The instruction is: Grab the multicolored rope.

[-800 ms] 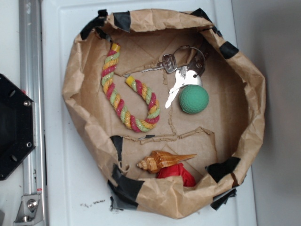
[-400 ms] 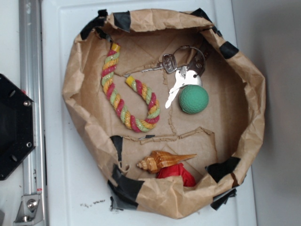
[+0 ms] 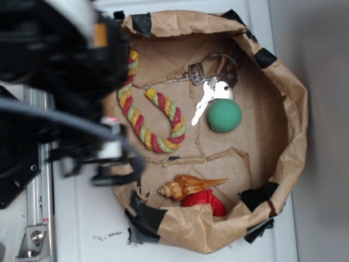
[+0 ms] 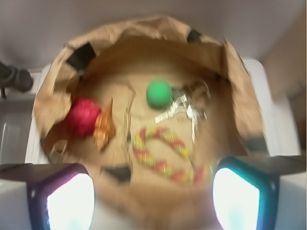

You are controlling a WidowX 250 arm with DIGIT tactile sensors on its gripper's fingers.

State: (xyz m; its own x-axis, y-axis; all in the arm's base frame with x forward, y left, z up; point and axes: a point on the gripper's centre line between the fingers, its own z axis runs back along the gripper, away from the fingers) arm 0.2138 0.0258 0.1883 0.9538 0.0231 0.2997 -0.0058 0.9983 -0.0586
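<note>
Approach phase: gripper (image 4: 153,191) spread wide, empty, high above the bag (image 3: 297,109). Next: come down over the rope (image 3: 143,123) bend, clear of keys (image 3: 210,87), then clamp.

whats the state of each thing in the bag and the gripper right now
multicolored rope: lying bent in a U, not gripped
gripper: open, empty, above the bag's rim
green ball: resting against the keys
keys: lying flat on their ring
shell: on its side, beside the red object
red object: partly hidden by shell and bag wall
paper bag: open, rim rolled down
</note>
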